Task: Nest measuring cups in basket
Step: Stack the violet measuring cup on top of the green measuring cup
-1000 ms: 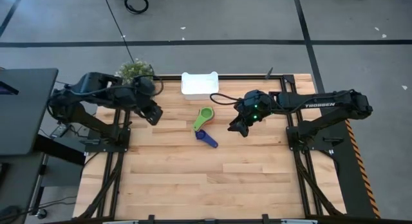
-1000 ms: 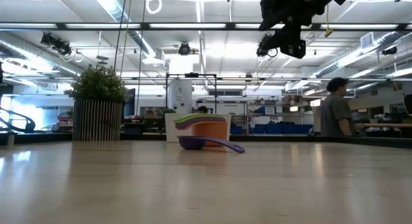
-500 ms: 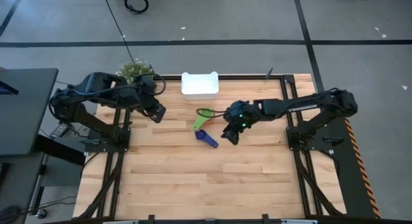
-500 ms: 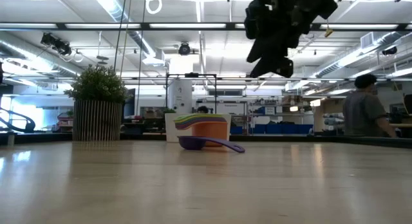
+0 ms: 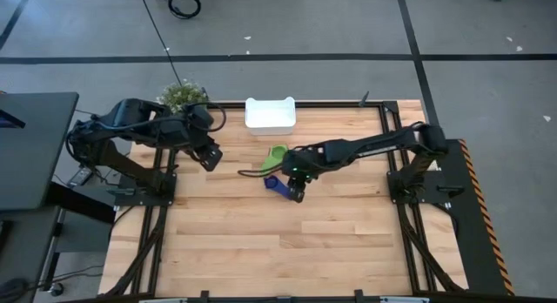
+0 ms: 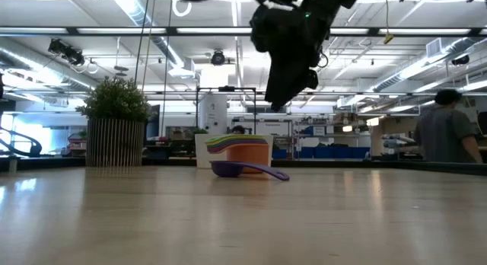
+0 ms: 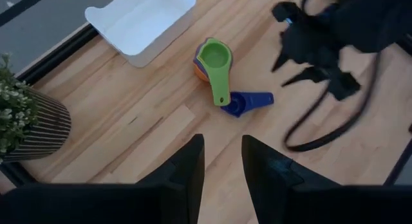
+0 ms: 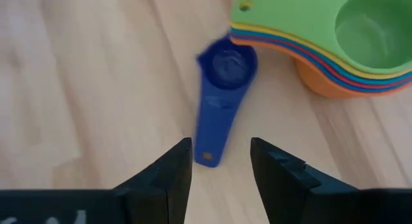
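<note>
A nested stack of measuring cups point(image 5: 275, 156), green on top and orange at the bottom, stands on the table near the white basket point(image 5: 270, 114). A single dark blue cup point(image 5: 278, 186) lies beside the stack point(image 8: 335, 44), bowl toward it and handle pointing away. My right gripper point(image 8: 221, 163) is open and hovers in the air point(image 6: 285, 90) over the free end of the blue cup's handle point(image 8: 209, 153), touching nothing. My left gripper point(image 7: 222, 166) is open and waits by the table's left edge point(image 5: 209, 155), looking at the basket point(image 7: 141, 24) and cups point(image 7: 215, 63).
A potted green plant point(image 5: 183, 96) stands at the table's far left corner, beside my left arm. The basket sits at the far edge. A black cable point(image 5: 252, 171) trails from my right arm over the table near the cups. A person point(image 6: 445, 135) stands in the room behind.
My right gripper has swung toward the table's left and a little nearer, coming lower, from right of the cups to above the blue cup's handle. The cups and basket have stayed in place.
</note>
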Robot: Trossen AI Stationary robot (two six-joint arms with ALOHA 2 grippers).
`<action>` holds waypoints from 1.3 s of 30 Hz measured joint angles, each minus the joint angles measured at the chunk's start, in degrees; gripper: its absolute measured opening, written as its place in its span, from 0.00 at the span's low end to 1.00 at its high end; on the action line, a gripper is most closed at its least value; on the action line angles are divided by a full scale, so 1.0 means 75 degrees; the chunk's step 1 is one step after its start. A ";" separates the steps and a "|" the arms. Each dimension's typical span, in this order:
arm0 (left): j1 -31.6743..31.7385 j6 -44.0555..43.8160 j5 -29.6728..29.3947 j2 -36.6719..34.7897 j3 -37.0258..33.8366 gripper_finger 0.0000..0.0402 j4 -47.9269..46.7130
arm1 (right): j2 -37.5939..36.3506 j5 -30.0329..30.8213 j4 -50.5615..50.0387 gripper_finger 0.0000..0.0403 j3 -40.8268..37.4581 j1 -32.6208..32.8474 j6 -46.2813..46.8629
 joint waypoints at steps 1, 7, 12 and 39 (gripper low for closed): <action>-0.0013 0.0044 0.0026 -0.0001 0.0000 0.28 0.0002 | 0.0200 0.0039 -0.0256 0.41 0.0253 0.0000 0.0014; -0.0040 0.0082 0.0031 -0.0004 0.0000 0.28 0.0000 | 0.1271 -0.0041 -0.1064 0.41 0.1508 0.0000 0.0497; -0.0125 0.0214 0.0042 -0.0004 0.0000 0.28 0.0001 | 0.1980 -0.0227 -0.1470 0.41 0.2141 0.0003 0.1129; -0.0136 0.0278 0.0090 -0.0010 0.0000 0.28 0.0001 | 0.2518 -0.0724 -0.1899 0.03 0.2548 -0.0029 0.0498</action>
